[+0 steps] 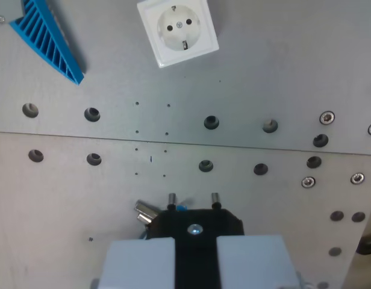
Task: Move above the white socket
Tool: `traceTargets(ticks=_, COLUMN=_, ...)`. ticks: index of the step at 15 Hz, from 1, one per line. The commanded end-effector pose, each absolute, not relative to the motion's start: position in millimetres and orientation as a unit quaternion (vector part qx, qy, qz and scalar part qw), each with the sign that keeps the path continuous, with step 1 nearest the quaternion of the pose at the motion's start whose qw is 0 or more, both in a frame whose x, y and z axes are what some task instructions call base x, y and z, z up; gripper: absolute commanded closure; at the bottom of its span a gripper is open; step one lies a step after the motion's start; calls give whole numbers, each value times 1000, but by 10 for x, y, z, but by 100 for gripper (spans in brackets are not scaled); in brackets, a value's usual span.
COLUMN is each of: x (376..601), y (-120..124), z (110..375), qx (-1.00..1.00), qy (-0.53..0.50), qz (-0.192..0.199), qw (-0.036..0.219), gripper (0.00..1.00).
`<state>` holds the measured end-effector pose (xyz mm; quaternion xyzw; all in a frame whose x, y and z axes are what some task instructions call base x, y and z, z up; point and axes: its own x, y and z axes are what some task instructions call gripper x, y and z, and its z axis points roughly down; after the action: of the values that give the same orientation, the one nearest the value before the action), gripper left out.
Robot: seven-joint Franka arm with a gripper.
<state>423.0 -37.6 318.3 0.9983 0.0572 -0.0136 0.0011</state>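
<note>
Wrist view, looking down on a grey metal plate [264, 72] drilled with rows of holes; a seam runs across it about mid-frame.

The white socket [178, 30] sits at the top of the picture, slightly left of centre, rotated a little out of square with the frame. Its upper edge is cut off by the frame. Round recess, two pin holes and a centre screw are visible.

The gripper [194, 256] is at the bottom edge. Its two pale fingers [140, 265] are clamped on a black plug [196, 224], whose two metal pins point up-frame toward the socket. The plug is well apart from the socket, with both rows of holes between them.

Blue ribbed plastic part [47, 39] lies at top left, near the socket but not touching it.

Risks, as I judge them:
- Socket is skewed, so a straight advance could end with the pins off-axis to the pin holes.
- Drifting toward the wrist view's left could bring the arm over the blue part.
- Socket is already partly out of frame, so it could be lost from sight.

No brand, label or legible writing anywhere.
</note>
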Motion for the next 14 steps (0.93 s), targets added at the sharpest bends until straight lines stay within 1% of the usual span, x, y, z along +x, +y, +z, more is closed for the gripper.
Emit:
traceTargets(ticks=1, x=4239, y=-355, z=3022, qx=994, qy=107, qz=23, qw=10, gripper=100)
traceTargets(ticks=5, x=4279, y=-340, z=2823, qx=992, qy=125, qz=18, qw=11, gripper=100)
traceTargets(ticks=14, x=4343, y=-308, z=2375, qx=986, qy=164, qz=24, qw=16, gripper=100)
